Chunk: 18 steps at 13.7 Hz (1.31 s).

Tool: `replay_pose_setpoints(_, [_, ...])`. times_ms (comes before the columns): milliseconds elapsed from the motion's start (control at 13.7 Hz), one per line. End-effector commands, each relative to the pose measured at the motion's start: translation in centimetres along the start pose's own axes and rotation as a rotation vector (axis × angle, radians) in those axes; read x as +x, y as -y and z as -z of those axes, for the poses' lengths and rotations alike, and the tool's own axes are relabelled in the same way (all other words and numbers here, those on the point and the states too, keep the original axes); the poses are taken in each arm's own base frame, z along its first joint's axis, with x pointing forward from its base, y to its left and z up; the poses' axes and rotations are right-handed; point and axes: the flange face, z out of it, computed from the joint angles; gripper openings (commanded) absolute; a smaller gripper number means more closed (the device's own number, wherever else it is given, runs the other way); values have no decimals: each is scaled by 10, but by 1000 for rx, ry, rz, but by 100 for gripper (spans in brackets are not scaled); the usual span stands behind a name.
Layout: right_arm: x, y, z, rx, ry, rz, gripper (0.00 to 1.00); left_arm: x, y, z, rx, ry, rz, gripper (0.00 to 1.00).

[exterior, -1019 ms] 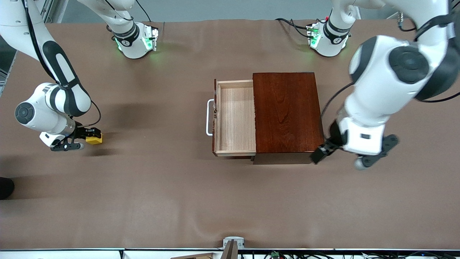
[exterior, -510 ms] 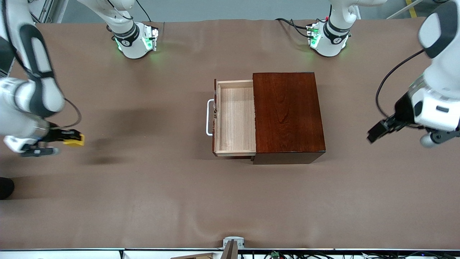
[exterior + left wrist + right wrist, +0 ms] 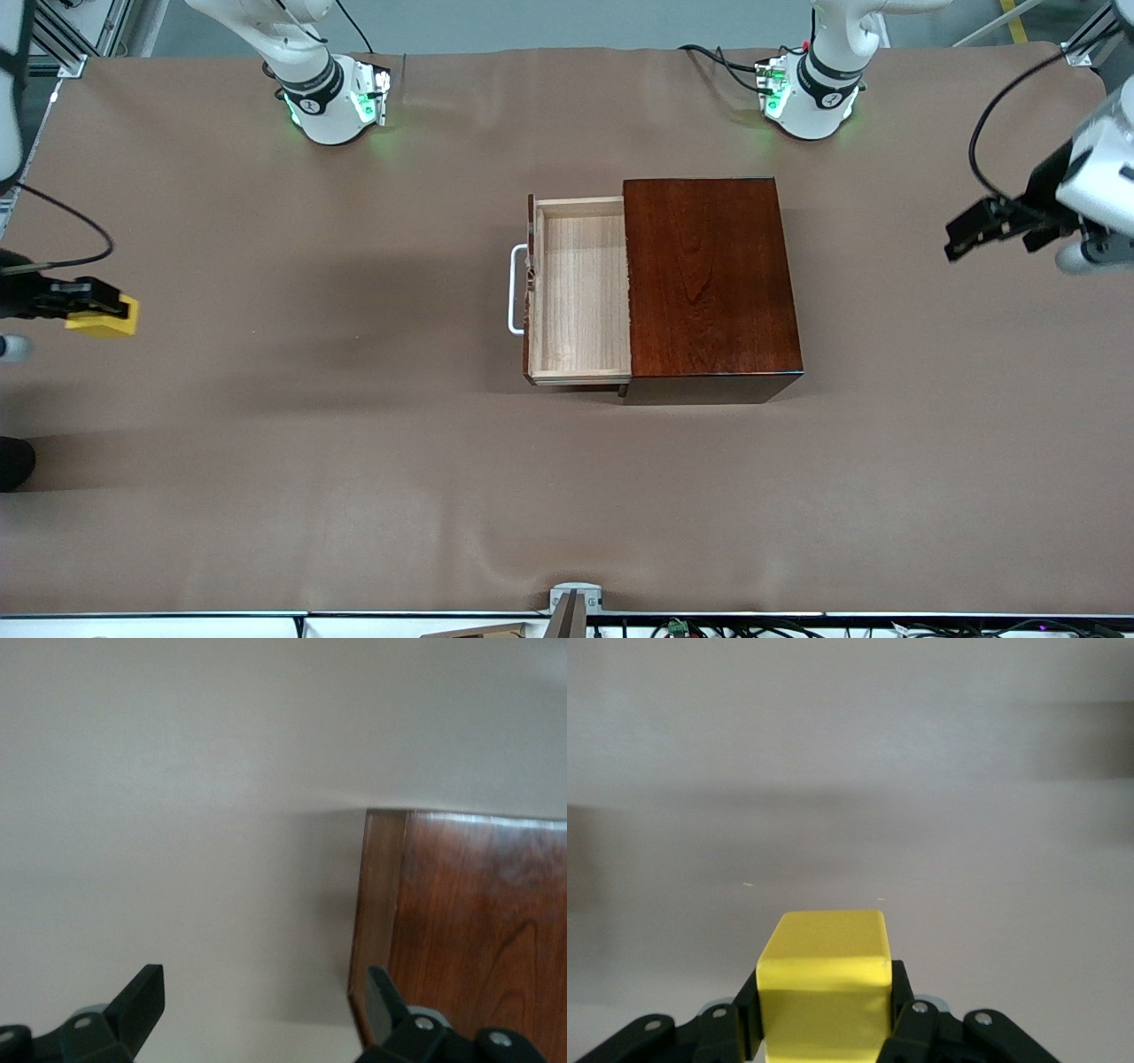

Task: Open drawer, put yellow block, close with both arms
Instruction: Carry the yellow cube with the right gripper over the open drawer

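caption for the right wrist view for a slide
Right gripper shut on the yellow block, held above the bare brown table.

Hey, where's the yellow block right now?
The yellow block is clamped in the right gripper, up over the right arm's end of the table, well clear of the open drawer.

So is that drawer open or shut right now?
Open. The drawer is pulled out of the box, its light-wood inside showing and empty.
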Motion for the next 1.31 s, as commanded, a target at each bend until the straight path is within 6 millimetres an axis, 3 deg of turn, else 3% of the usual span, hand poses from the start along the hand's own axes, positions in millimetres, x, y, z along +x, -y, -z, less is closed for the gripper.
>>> replay_pose_setpoints(0, [9,92,14,40,-8,-70,0,-12,2,2,2,25,-138,100])
replay_pose_setpoints(218, [-2,230,27,51,-48,-167,0,-9,-1,5,16,23,-180,100])
replay_pose_setpoints(364, [-11,318,14,66,-63,-188,0,-9,0,5,39,23,-224,100])
replay_pose_setpoints(583, [-23,413,-18,140,-83,-139,0,-9,0,6,38,23,-234,100])
replay_pose_setpoints(801, [-29,485,-74,174,-96,-67,0,-8,2,5,36,25,-241,100])
replay_pose_setpoints(1019, [-28,514,-123,164,-86,-49,0,-6,-1,-2,34,42,-237,100])
replay_pose_setpoints(1238, [-16,519,-161,159,-80,-88,0,-1,3,-9,23,54,-228,100])
